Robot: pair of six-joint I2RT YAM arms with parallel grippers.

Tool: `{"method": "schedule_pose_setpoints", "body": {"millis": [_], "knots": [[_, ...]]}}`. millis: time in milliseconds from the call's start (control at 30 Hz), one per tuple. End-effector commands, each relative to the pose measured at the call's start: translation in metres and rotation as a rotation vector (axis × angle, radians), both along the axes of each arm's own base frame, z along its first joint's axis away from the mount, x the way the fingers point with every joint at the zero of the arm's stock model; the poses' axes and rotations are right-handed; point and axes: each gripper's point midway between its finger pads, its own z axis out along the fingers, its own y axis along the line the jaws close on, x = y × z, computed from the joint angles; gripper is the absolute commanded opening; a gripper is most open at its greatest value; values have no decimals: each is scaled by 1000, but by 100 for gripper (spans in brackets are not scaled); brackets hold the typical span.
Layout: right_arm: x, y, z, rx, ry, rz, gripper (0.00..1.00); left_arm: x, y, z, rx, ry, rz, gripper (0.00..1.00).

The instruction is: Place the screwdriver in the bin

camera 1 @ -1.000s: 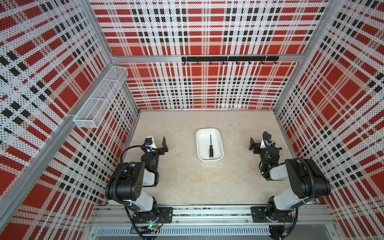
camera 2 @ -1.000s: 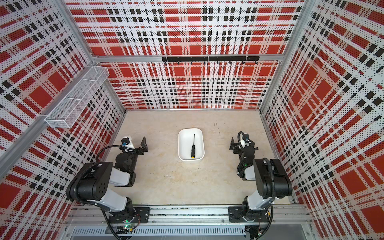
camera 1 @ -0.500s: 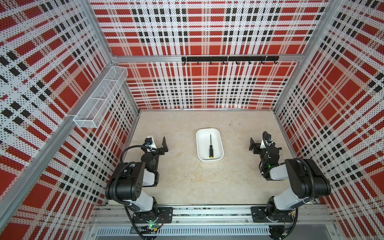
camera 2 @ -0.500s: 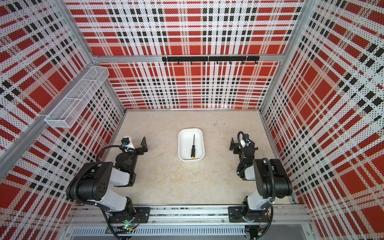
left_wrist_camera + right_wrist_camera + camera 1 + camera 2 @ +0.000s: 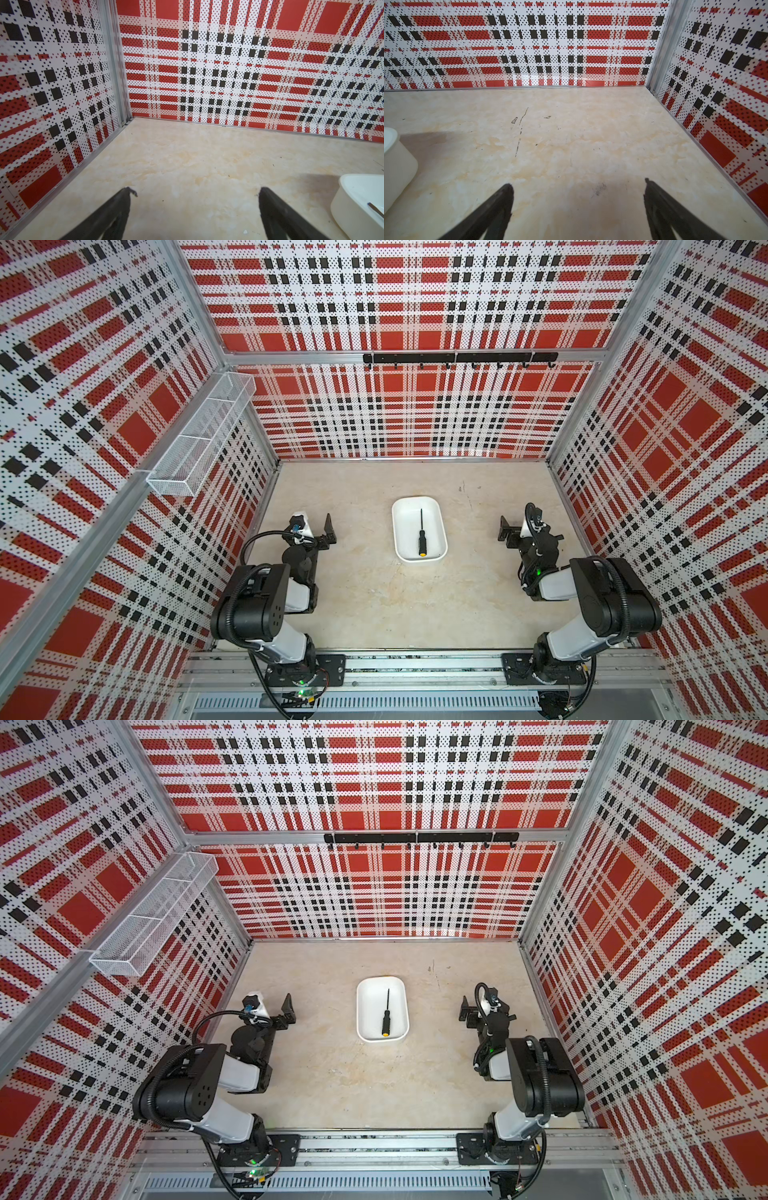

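**Screwdriver** (image 5: 421, 533): lying flat inside the bin (image 5: 407, 518), lengthwise, with the yellow-orange cap by the near wall and the thin shaft toward the far wall. Seen whole in both top views. In the left wrist view only a sliver of shaft at the frame edge (handle cut off). Out of frame in the right wrist view.

**Bin:** white, shallow, rounded corners, standing on the surface (image 5: 374, 601) about midway between the two arms, touching neither. Contents shown in full only from above. One corner with some inner wall in the left wrist view, a bit of outer wall only in the right wrist view.

**Left pincer** (image 5: 195, 190): jaws spread wide, gripping nothing, only bare surface between the two black fingers. Gap plain in the left wrist view, hard to judge in the top views (seen side-on). Well apart from the bin.

**Right pincer** (image 5: 578, 185): jaws spread wide too, gripping nothing, over scuffed bare surface. Well apart from the bin on the opposite side.

**Wire-mesh basket** (image 5: 199, 439): long, white, fixed on the left wall. Top views only.

**Hook rail** (image 5: 457, 358): black, on the back wall. Top views only.
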Motion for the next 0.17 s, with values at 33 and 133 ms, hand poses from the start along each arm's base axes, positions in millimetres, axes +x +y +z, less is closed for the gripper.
{"method": "schedule_pose_setpoints", "body": {"millis": [33,133], "knots": [[1,3,9,-14,-27,12,100,1,1,2,12,-8,7,98],[1,3,9,-14,-29,11,100,1,1,2,12,-7,7,98]]}}
